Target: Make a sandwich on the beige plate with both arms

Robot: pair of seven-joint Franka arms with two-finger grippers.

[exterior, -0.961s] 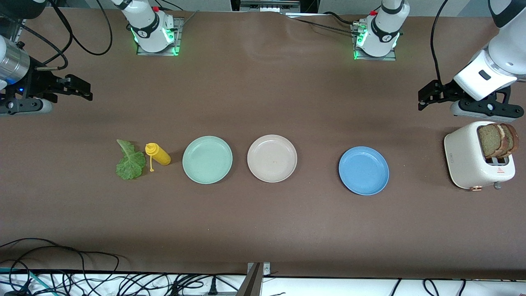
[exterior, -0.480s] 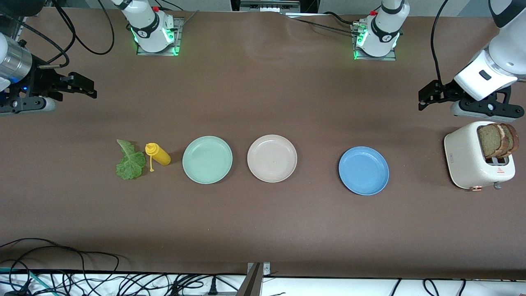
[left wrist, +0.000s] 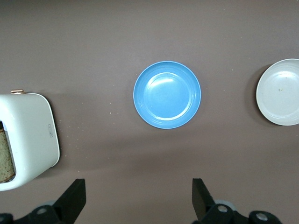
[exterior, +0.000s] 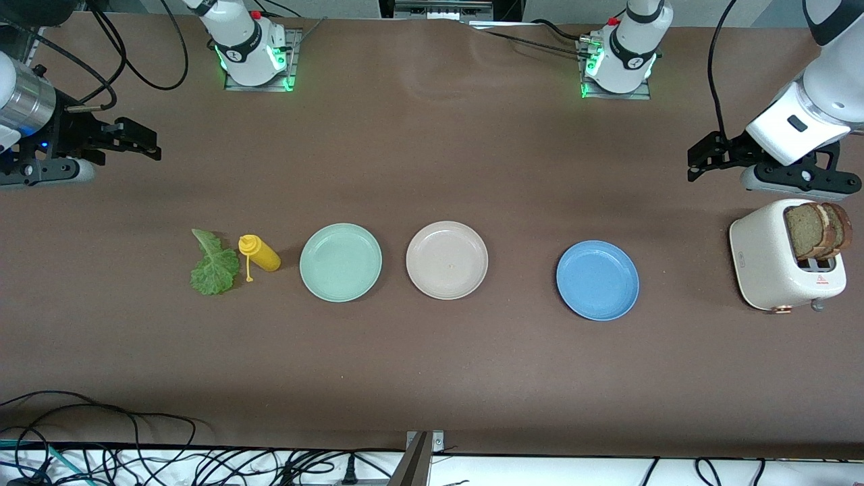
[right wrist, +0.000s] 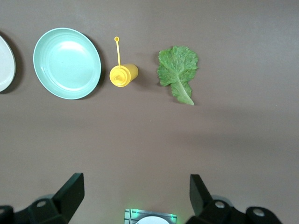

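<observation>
While your beige plate [exterior: 447, 260] sits bare between the green plate [exterior: 341, 262] and blue plate [exterior: 597, 280], nothing is assembled: bread [exterior: 817, 231] waits in the toaster [exterior: 776, 270], lettuce [exterior: 214, 264] on the table, left gripper [exterior: 702, 156] and right gripper [exterior: 135, 140] both open, empty, aloft.

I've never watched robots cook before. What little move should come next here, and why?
Probably the left gripper, open, should dip to the bread slices standing in the toaster just below it. The beige plate is bare, and a sandwich starts with bread. The right gripper waits, open, above the table near the lettuce.
</observation>
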